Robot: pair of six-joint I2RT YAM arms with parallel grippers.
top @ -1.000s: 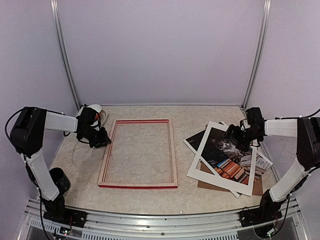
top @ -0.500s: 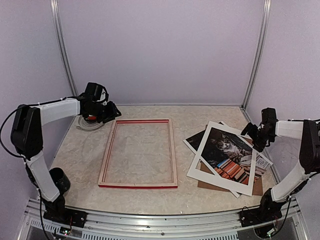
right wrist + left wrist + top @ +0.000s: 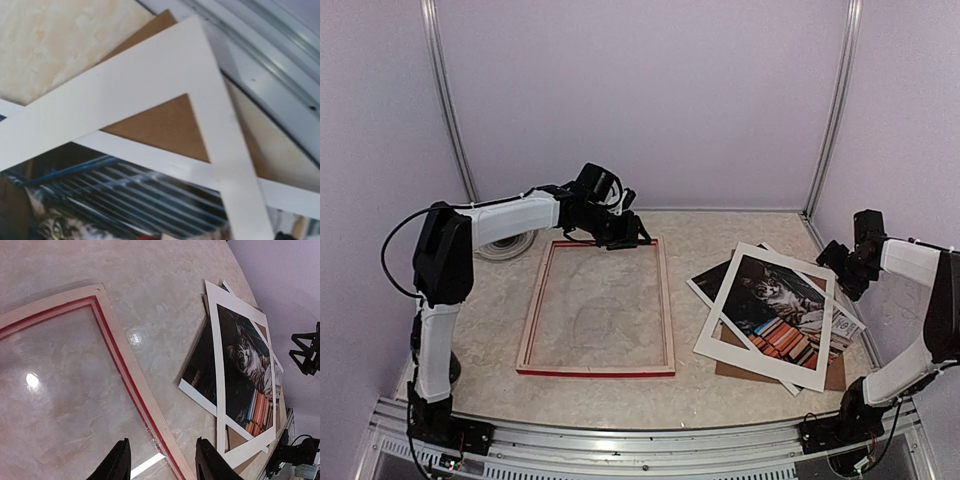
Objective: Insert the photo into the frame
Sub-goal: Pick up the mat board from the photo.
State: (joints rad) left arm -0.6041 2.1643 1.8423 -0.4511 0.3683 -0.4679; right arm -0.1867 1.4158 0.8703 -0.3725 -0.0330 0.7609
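The frame [image 3: 532,312] lies flat mid-table, pale wood back up, red along its edges. My left gripper [image 3: 632,238] hovers over its far right corner, open and empty. In the left wrist view the fingertips [image 3: 162,447] straddle the frame's right rail [image 3: 131,371]. The photo [image 3: 770,295], a tabby cat on books, lies face up at the right, with a white card border [image 3: 712,325] askew on top of it. My right gripper [image 3: 840,272] is open beside the photo's far right side, holding nothing. Its fingers are out of the right wrist view, which shows the photo [image 3: 125,200].
A brown backing board [image 3: 835,372] lies under the photo, also showing in the right wrist view [image 3: 160,125]. A white round coil [image 3: 505,247] sits at the far left. Glare shows inside the frame [image 3: 32,380]. Metal rail [image 3: 650,440] runs along the near edge.
My left arm swung from the frame's left side round to its far right corner, jaws spreading wider. My right gripper drew back from over the photo toward the right wall.
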